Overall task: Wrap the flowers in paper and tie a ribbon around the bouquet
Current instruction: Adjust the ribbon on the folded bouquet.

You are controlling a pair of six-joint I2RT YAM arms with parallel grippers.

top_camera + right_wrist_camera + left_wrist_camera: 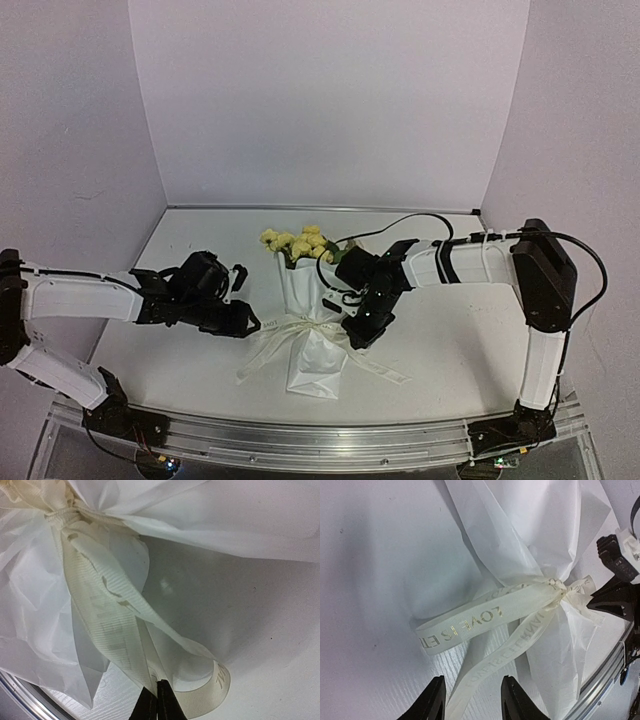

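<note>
The bouquet (312,310) lies on the white table with its yellow flowers (300,243) pointing to the back. White paper (315,365) is cinched at the waist by the cream ribbon (268,345). My left gripper (245,322) sits just left of the knot, open. In the left wrist view a ribbon tail (490,665) runs loose between the left gripper's (472,692) fingers, under a lettered loop (465,625). My right gripper (358,330) is at the knot's right side. In the right wrist view the right gripper (157,695) is shut on a fold of ribbon (110,620) beside the paper (30,610).
A metal rail (320,440) runs along the table's near edge, close under the bouquet's foot. White walls close in the back and both sides. A black cable (400,222) loops over the right arm to the right of the flowers.
</note>
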